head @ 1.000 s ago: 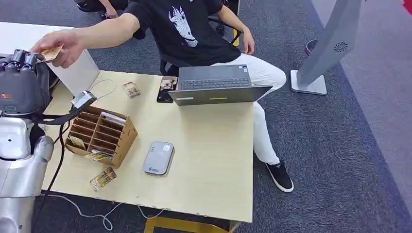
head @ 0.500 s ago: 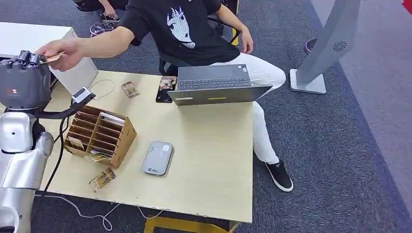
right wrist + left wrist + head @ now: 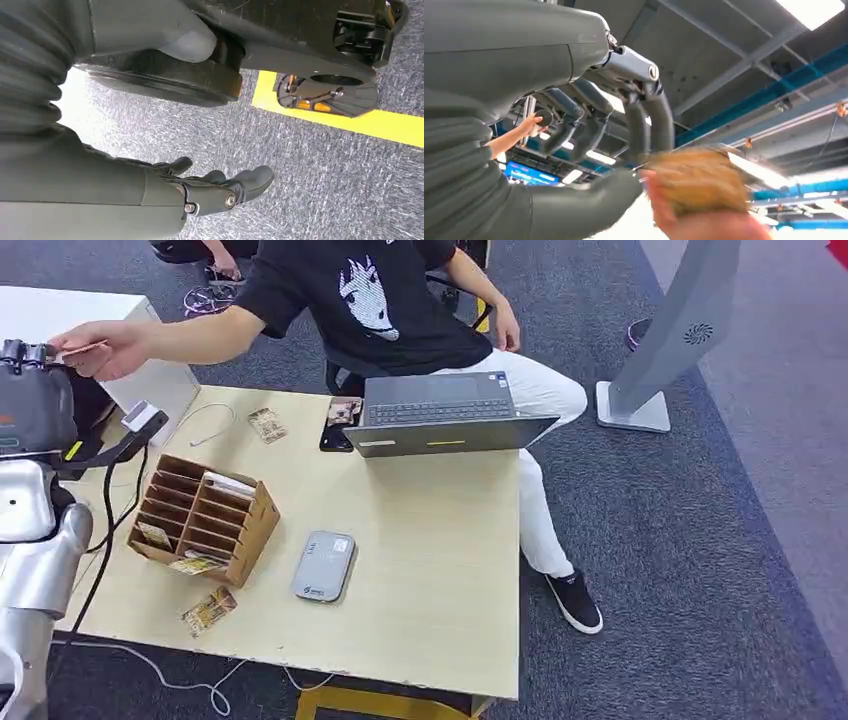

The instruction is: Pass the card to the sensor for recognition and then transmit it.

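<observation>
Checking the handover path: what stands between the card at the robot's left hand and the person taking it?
Nothing visible does: the person's hand already grips the card right at the left hand and its fingers.

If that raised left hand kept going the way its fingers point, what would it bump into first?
Most likely the tan card in the person's hand, right at the left hand's fingertips. Depth is unclear.

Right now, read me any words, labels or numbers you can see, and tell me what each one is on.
No text here can be read.
Grey card reader: small blue mark, too small to read.
Black T-shirt: a white animal drawing, no words.
Grey stand: round dotted emblem, no letters.
Loose cards on the table: printed, too small to read.
Left hand: small orange mark, unreadable.
</observation>
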### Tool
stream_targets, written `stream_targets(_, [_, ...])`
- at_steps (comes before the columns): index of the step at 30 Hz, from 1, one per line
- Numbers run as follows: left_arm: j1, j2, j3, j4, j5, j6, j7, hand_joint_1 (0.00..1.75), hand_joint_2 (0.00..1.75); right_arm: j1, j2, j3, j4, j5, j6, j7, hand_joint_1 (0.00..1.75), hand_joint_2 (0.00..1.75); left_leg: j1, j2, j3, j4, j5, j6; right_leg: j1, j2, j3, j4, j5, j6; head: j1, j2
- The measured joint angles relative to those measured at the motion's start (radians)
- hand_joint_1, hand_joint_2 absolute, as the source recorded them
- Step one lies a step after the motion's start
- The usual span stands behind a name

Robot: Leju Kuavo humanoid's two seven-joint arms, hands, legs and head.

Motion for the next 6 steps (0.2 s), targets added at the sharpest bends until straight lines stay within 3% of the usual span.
stream_targets(6, [0.016,-0.005,-0.002,-0.091,0.0,0.0,0.039,0.0,1.75,0.001,0.0,0.0,0.0,0.002,0.0,-0.005,0.0,1.75,0.0,-0.001,0.0,0.0,0.0,0.0,0.0,-0.001,0.001,0.0,0.0,0.0,0.0,0.0])
